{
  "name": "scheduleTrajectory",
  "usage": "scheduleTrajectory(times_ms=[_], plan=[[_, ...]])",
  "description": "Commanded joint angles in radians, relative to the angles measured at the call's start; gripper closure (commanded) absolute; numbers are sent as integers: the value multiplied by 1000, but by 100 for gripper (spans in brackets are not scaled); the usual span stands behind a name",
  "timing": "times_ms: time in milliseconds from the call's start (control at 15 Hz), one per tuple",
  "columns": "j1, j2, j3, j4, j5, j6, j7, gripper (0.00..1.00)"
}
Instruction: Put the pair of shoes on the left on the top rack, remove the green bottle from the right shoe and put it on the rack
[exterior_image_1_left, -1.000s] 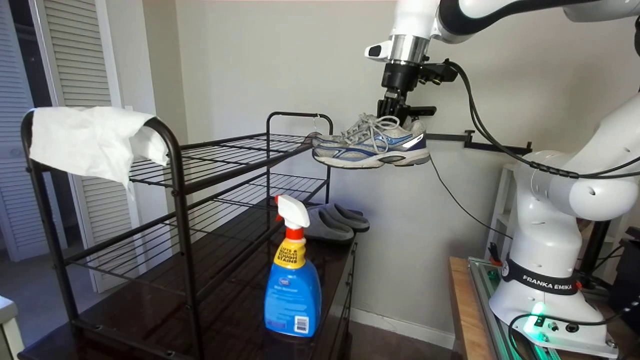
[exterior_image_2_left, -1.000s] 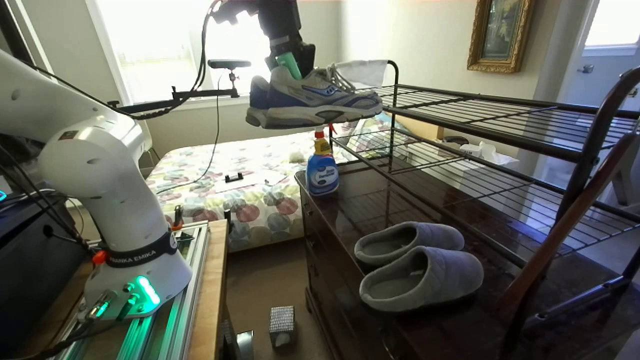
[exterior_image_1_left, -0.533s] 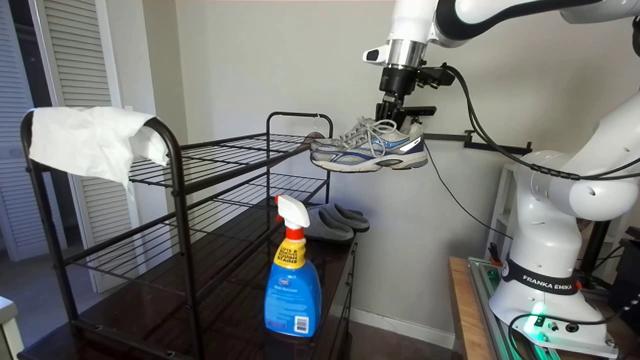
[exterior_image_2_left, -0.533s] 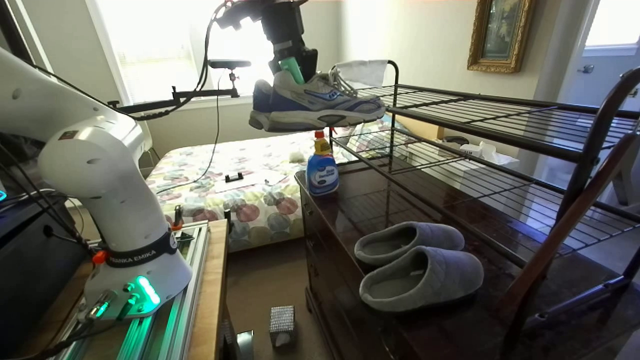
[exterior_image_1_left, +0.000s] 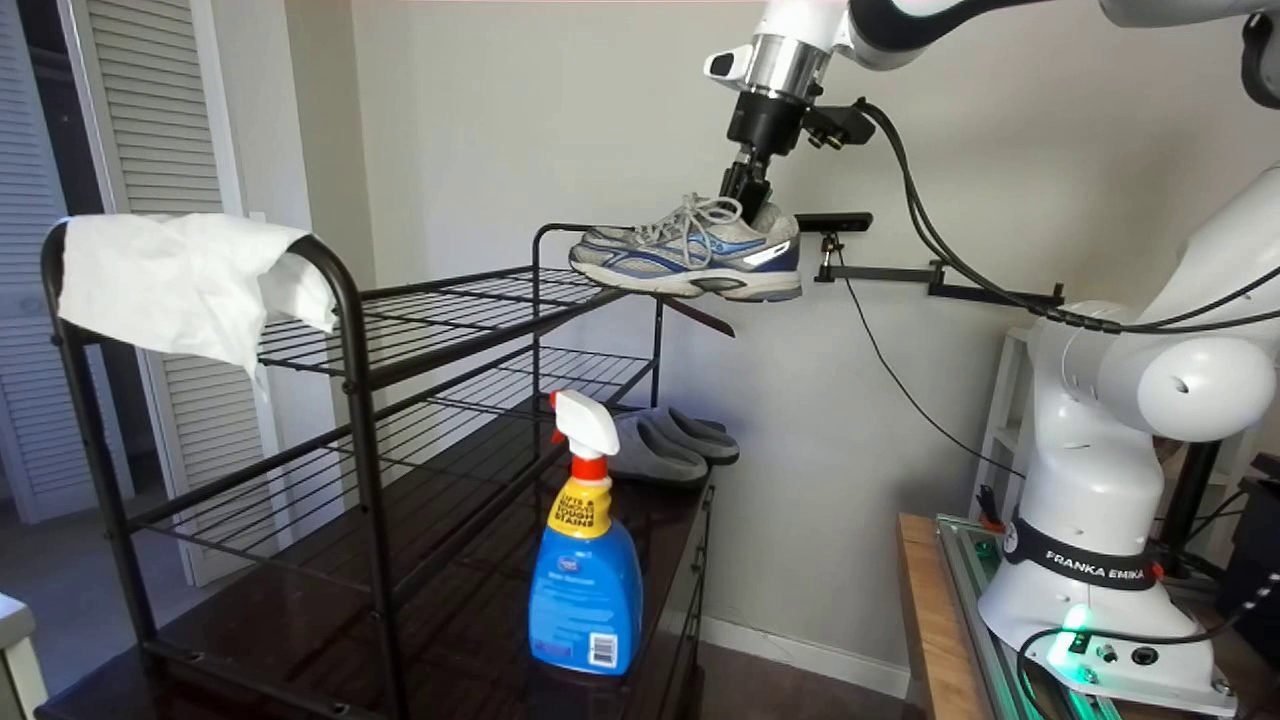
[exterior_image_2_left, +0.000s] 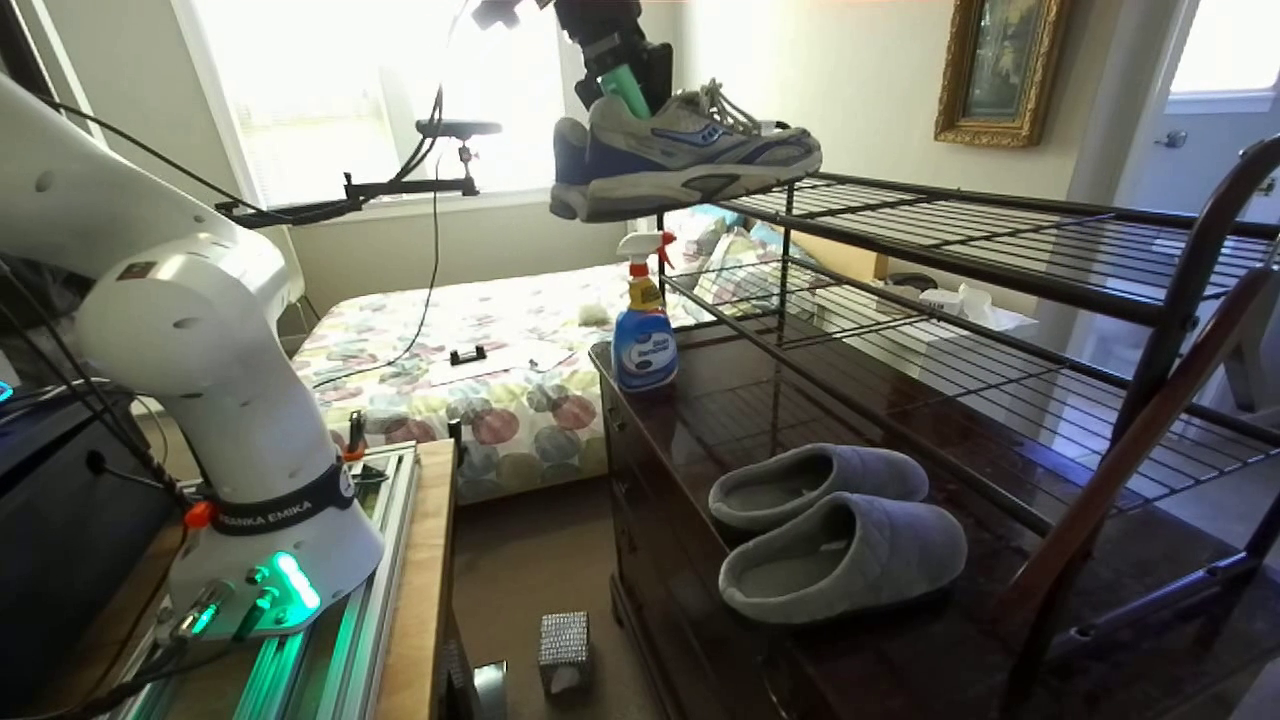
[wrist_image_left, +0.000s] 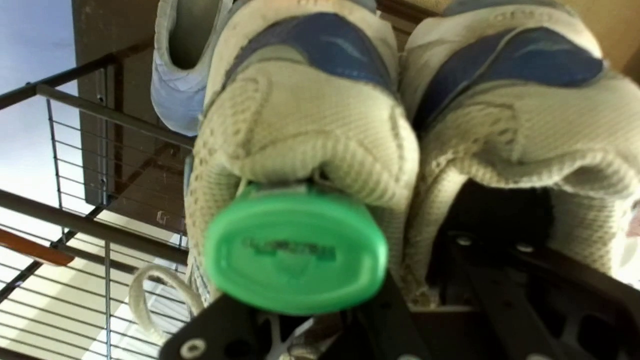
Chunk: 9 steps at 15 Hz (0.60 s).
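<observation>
The end effector (exterior_image_1_left: 747, 203) is closed on the pair of shoes (exterior_image_1_left: 690, 250), one finger inside each, clamping their adjoining sides. The shoes are held, toes tilted up, at the robot-facing edge of the top rack (exterior_image_1_left: 480, 341); contact cannot be determined. The green bottle (wrist_image_left: 295, 250) protrudes from the shoe nearer the slippers (exterior_image_2_left: 870, 535).
</observation>
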Motion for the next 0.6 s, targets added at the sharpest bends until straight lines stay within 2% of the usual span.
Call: scheduleTrajectory(times_ms=[0, 533], plan=[[3, 133, 44, 182, 9, -3, 40, 94], [-18, 444, 133, 571, -8, -73, 236, 94]])
